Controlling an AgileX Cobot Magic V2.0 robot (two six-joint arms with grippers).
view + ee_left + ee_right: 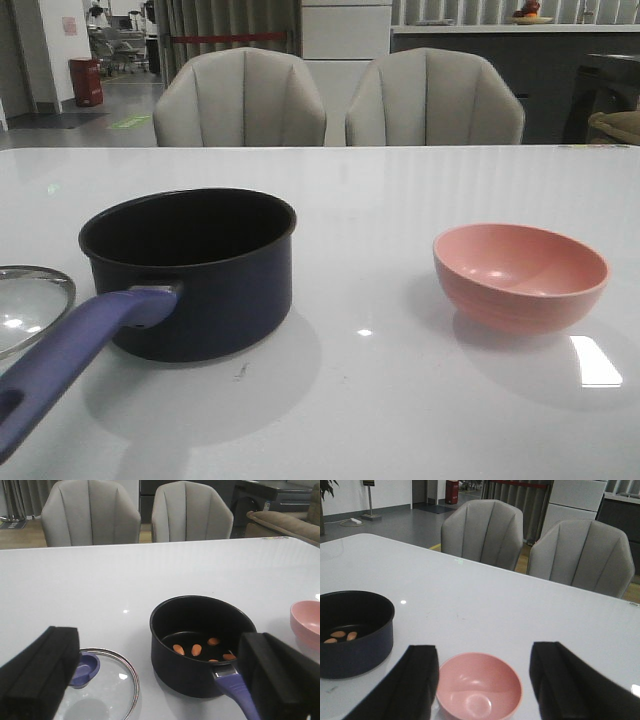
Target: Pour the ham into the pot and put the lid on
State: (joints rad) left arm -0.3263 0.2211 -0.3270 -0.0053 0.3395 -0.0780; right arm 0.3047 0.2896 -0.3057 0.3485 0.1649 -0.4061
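Ham (200,649) sits in the pot (200,645); pink bowl (479,685) empty. Lid (107,685) flat on the table beside the pot, uncovered. My left gripper (155,680) and right gripper (482,680) are wide apart, holding nothing. Risk: knob (84,667) looks low; pads may slip, or I clip the handle (70,350).

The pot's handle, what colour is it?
The handle is lavender-blue, clearest in the front view.
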